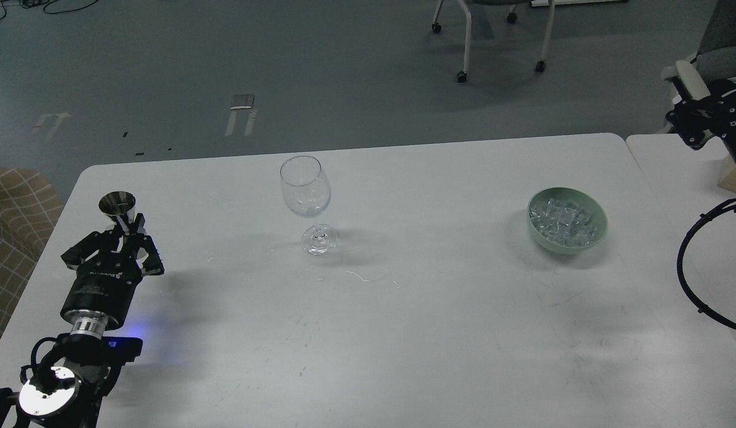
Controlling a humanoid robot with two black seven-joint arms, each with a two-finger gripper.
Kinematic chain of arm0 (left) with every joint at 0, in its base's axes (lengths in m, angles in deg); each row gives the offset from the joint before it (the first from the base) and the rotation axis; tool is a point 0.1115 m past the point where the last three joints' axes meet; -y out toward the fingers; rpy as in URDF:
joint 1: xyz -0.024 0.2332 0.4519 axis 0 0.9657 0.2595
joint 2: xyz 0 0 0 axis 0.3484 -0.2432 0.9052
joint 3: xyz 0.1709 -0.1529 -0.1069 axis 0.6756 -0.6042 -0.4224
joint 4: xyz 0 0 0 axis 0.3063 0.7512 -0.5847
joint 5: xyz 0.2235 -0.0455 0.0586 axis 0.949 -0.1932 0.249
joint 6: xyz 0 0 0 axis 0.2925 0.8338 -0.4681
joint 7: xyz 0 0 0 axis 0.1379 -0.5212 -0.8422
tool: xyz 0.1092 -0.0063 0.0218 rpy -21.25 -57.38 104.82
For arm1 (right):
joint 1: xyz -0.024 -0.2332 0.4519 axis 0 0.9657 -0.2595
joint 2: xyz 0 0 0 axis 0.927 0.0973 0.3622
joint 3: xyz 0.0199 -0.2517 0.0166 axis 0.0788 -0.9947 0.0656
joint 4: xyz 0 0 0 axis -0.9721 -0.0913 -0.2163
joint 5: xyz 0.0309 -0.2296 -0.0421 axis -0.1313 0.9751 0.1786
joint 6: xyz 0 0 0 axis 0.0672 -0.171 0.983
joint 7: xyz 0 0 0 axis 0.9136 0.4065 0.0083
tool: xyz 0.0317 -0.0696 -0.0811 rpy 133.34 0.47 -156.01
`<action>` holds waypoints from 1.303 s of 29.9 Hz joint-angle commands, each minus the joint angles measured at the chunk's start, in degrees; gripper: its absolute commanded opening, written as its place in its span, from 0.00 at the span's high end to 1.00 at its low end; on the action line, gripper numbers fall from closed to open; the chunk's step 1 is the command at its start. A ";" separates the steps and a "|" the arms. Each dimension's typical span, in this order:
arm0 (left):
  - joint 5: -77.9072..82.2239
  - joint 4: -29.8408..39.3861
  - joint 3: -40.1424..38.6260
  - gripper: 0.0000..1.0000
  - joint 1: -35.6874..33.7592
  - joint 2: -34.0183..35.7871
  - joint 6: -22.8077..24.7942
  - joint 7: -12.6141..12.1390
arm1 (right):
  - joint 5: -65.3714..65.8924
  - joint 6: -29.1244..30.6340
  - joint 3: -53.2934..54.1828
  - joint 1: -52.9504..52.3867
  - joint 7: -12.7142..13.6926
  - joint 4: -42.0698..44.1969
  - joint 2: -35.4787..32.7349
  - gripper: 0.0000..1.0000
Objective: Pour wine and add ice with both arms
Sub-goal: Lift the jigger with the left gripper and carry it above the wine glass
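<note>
At frame left, the left gripper [125,238] clasps the steel jigger [119,213]; it should travel level toward the wine glass [305,189], tipping slowly.

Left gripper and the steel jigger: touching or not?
Touching. In the head view the left gripper has its fingers closed around the narrow waist of the jigger, which stands upright above them, with no gap visible.
</note>
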 commanded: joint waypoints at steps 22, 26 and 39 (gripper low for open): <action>1.05 5.56 8.78 0.99 -6.72 7.19 -3.38 -2.00 | 0.00 0.35 0.09 1.42 -0.09 0.22 0.88 0.00; 1.32 5.03 11.41 0.99 -9.44 6.84 -3.99 -2.96 | 0.00 0.26 0.09 1.42 -0.09 0.22 0.88 0.00; 1.93 3.81 15.46 1.00 -14.10 2.80 -7.24 -4.99 | 0.09 0.18 0.18 1.42 -0.09 0.75 -0.09 0.00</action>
